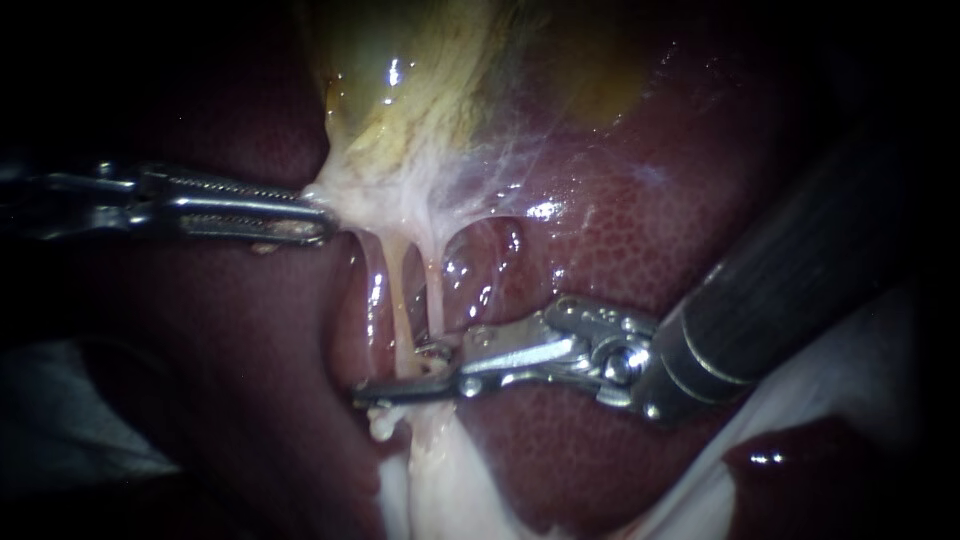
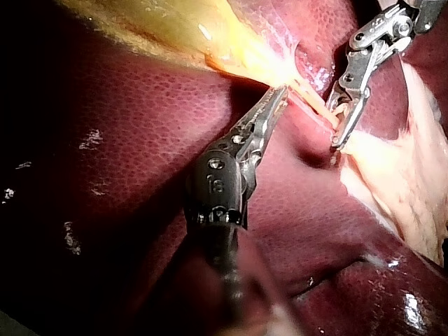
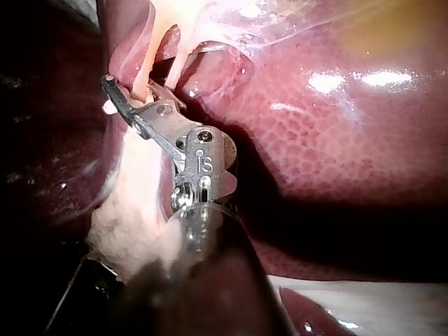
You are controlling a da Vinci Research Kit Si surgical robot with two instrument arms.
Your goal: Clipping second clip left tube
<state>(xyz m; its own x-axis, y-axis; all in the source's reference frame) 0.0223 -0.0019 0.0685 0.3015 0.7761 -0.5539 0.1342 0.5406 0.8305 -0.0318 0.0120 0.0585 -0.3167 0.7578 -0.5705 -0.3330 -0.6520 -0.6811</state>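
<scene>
My right instrument (image 1: pixel 400 372) has its jaws standing apart around the left tube (image 1: pixel 400 295), low down where the tube runs into white fat. There is one jaw on either side of it, and the right wrist view shows a gap between them. I judge the squeeze is not yet made, so the clip remains to be set.

My left instrument (image 1: pixel 322 222) has its jaws clamped on the pale tissue (image 1: pixel 365 200) under the gallbladder (image 1: pixel 420 90), holding both tubes taut over the liver (image 1: pixel 620 230). The right tube (image 1: pixel 436 285) runs just beside the upper jaw.

I cannot make out any clip, either in the jaws or on the tube, because glints crowd that spot. The jaws also hide the left tube's lower end.
</scene>
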